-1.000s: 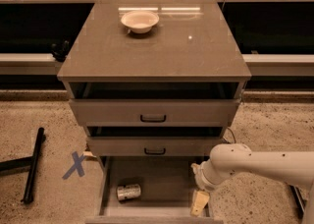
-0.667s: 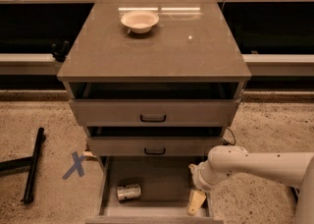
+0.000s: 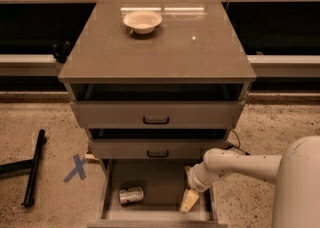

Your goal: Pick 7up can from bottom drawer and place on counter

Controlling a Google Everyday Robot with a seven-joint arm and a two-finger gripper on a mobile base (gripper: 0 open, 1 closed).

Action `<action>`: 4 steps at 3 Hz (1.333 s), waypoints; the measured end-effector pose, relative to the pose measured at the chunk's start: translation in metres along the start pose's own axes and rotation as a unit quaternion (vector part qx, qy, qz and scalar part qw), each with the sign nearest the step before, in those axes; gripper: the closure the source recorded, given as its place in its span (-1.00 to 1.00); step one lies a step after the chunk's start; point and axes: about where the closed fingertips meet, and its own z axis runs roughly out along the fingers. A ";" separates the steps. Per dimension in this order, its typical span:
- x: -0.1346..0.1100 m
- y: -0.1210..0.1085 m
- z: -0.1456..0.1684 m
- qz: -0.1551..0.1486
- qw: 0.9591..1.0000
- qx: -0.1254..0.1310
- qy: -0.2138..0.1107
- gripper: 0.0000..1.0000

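Speckled flooring (image 3: 45,127) flanked the cabinet (image 3: 125,113); lower centre, the gripper (image 3: 189,200), spread or closed I could not tell, hung in the bottom drawer (image 3: 160,179) right of the lying 7up can (image 3: 131,195), the reach likely needing a leftward shift.

In the bottom drawer (image 3: 160,178) the 7up can (image 3: 131,195) lies left, the claw (image 3: 189,201) right; on the table (image 3: 200,57) above, a bowl (image 3: 142,21).

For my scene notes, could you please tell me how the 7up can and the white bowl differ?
The 7up can lies on its side in the open bottom drawer; the white bowl sits upright on the counter. The can is a silvery cylinder; the bowl is wide and shallow. The gripper hangs in the drawer near the can, far from the bowl. Neither is held.
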 end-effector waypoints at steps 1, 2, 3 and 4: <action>-0.015 -0.013 0.058 -0.001 1.000 -0.003 -0.025 -1.00; -0.015 -0.013 0.058 -0.001 1.000 -0.003 -0.025 -1.00; -0.030 -0.021 0.073 -0.016 0.999 0.009 -0.050 -1.00; -0.047 -0.031 0.089 -0.033 0.997 0.024 -0.070 -1.00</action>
